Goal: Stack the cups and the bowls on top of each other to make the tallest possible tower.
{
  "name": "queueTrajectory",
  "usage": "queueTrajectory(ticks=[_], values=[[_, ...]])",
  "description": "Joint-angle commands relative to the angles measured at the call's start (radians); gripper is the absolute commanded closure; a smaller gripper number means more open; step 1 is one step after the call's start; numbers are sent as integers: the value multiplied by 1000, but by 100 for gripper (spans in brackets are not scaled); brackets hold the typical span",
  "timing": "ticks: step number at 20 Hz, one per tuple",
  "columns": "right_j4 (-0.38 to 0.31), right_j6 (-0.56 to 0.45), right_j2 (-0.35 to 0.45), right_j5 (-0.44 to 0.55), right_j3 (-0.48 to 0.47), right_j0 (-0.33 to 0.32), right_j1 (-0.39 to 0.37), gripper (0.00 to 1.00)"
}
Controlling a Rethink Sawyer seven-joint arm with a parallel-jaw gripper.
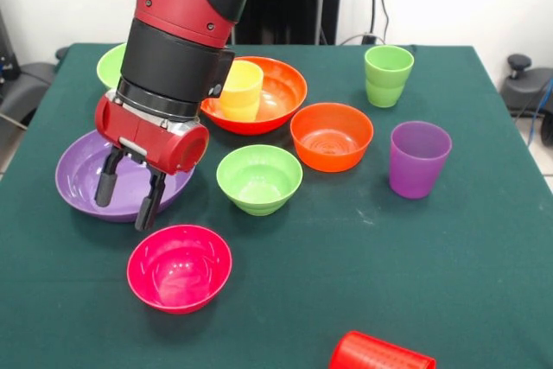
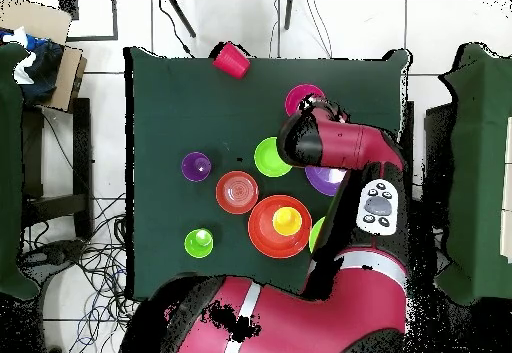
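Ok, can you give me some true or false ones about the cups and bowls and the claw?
1. The yellow cup stands inside the large orange bowl. True.
2. The red cup stands upright in the middle of the table. False: it lies on its side at the table's edge.
3. The claw hangs open beside the pink bowl. True.
4. The claw is holding the pink bowl. False: it holds nothing, and the pink bowl sits on the table by itself.
5. The purple cup sits inside the small green bowl. False: it stands alone on the table.
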Motion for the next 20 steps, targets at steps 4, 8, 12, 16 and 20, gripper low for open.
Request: queueTrajectory(ticks=[4, 8, 12, 16, 20], values=[[47, 56, 115, 128, 56, 28, 11, 0], [58, 60, 110, 122, 46, 35, 23, 0], [78, 63, 112, 129, 41, 42, 26, 0], [85, 59, 109, 124, 36, 44, 33, 0], [93, 59, 103, 112, 25, 48, 46, 0]])
